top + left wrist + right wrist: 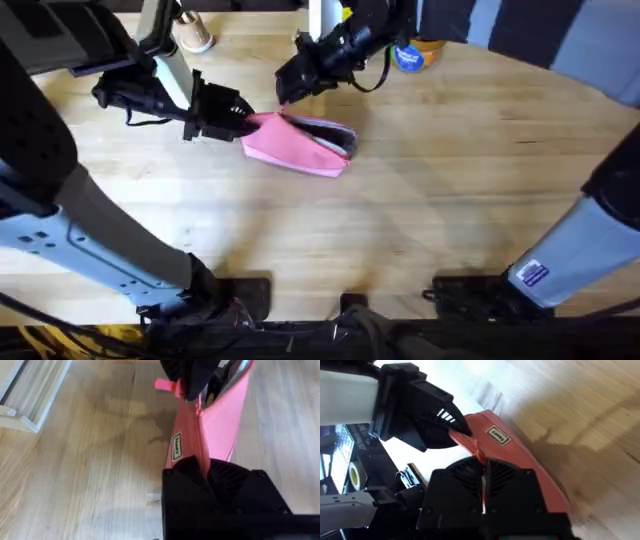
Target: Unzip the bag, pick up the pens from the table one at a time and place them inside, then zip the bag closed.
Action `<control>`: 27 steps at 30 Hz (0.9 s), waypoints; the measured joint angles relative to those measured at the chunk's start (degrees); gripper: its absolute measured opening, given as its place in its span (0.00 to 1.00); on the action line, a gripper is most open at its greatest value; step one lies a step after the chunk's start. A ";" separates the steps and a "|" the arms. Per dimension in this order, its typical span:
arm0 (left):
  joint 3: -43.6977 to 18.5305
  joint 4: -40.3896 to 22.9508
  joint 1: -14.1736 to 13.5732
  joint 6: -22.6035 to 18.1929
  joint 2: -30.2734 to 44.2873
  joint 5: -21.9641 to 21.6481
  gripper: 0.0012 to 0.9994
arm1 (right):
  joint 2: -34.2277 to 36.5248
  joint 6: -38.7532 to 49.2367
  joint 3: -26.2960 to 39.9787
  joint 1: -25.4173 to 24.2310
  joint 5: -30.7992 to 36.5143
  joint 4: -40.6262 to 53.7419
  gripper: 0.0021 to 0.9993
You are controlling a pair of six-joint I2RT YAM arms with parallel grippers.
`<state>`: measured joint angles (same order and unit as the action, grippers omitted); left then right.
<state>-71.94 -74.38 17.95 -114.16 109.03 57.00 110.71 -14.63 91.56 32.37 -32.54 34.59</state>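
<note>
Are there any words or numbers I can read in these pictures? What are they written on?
Small white label on the pink bag: it has dark letters that read 'Sooez'.
Sticker on the right arm's base: blue marks, too small to read.
Blue lid on the tub at the far side of the table: white print, too small to read.
No other text can be read for certain.
</note>
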 joint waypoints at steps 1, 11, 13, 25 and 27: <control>0.00 -0.19 -0.19 0.14 -0.02 0.50 0.04 | -0.42 0.62 0.00 -0.62 0.12 0.47 0.03; 0.11 -1.59 0.27 0.16 0.07 -2.78 0.04 | -2.75 3.18 0.51 -14.55 4.47 8.73 0.03; 0.11 -1.66 0.29 0.16 0.07 -2.90 0.04 | -2.75 3.41 0.51 -15.91 5.19 10.58 0.03; 0.11 -1.70 0.29 0.16 0.07 -3.05 0.04 | -5.19 2.50 0.53 -14.71 4.82 10.62 0.55; 0.11 -1.70 0.29 0.16 0.06 -3.05 0.04 | -6.27 0.80 0.54 -13.92 4.00 10.38 0.85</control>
<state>-71.83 -76.07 18.24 -113.99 109.09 53.95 104.44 -13.82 92.10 18.46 -28.54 44.97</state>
